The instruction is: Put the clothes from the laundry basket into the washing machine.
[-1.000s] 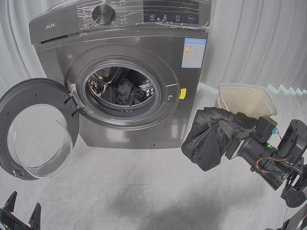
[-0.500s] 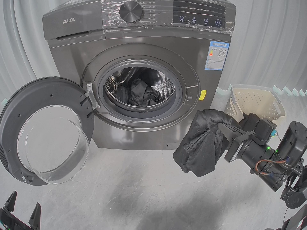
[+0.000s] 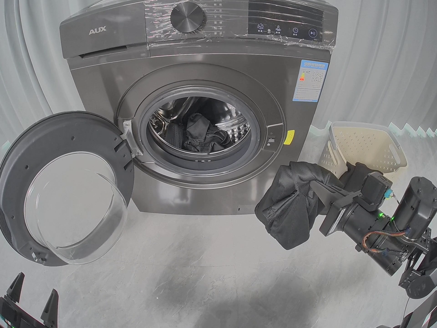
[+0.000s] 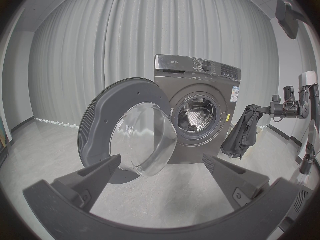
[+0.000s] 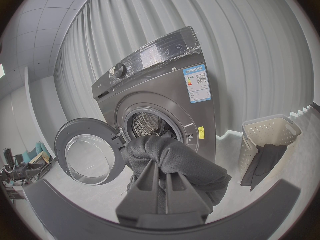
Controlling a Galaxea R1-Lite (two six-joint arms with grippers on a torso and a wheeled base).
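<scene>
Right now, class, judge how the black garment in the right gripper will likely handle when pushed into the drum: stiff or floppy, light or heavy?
Probably floppy: the black garment sags in folds below the right gripper. Likely light, since one pinch carries it. Its hanging tail may catch the drum rim.

blk garment (image 3: 291,203) hanging midair | washer (image 3: 195,69) door open, clothes (image 3: 200,135) inside | basket (image 3: 364,146) beside washer
</scene>
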